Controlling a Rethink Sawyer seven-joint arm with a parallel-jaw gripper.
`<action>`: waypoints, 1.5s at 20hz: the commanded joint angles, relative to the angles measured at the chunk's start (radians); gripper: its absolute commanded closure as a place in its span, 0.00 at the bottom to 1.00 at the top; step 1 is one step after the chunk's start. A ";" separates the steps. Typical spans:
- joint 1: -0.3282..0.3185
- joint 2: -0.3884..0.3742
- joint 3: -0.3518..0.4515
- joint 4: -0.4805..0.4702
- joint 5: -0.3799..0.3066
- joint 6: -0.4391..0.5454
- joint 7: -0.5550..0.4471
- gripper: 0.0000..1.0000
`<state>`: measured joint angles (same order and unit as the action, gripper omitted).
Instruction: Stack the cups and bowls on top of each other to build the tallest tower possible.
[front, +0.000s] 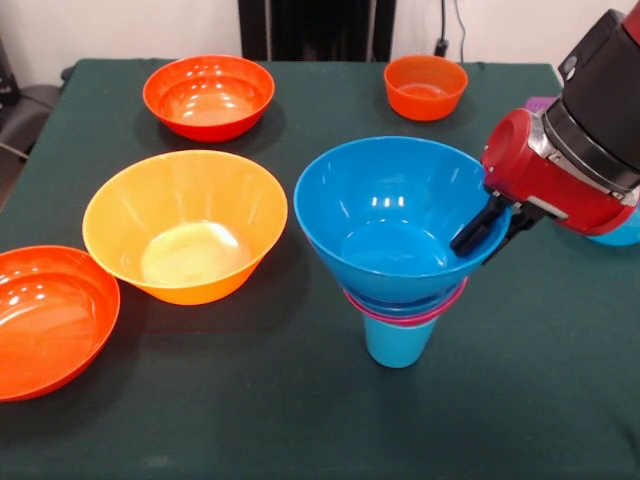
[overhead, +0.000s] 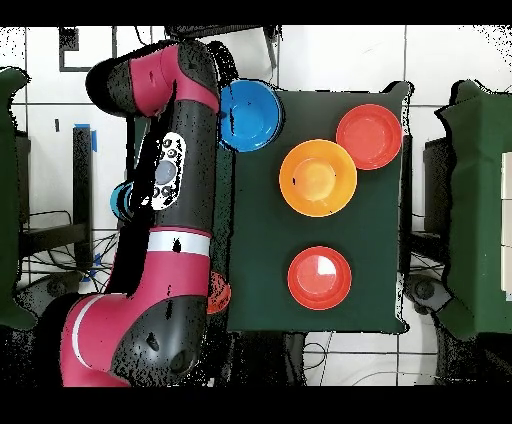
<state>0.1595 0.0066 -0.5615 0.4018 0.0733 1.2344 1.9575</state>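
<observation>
Sawyer's hand (front: 487, 228) grips the rim of the large blue bowl (front: 395, 215) crowning a small tower on the green counter (front: 300, 400).

The black fingers close over the bowl's rim at its 3 o'clock edge in the front view. Beneath it nest a pink bowl (front: 400, 314) and a light blue cup (front: 398, 342). A yellow-orange bowl (front: 185, 225) sits at the tower's 9 o'clock, red-orange bowls at 8 (front: 48, 318) and 11 (front: 208, 96), a small orange bowl (front: 425, 86) at 12.
</observation>
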 joint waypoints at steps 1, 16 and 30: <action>-0.005 -0.004 0.048 0.038 0.017 0.033 0.180 1.00; 0.023 -0.054 0.078 0.163 0.012 -0.038 0.192 1.00; 0.022 -0.039 0.089 0.144 0.041 -0.040 0.217 1.00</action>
<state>0.1628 -0.0339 -0.5612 0.4738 0.0921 1.2344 1.9593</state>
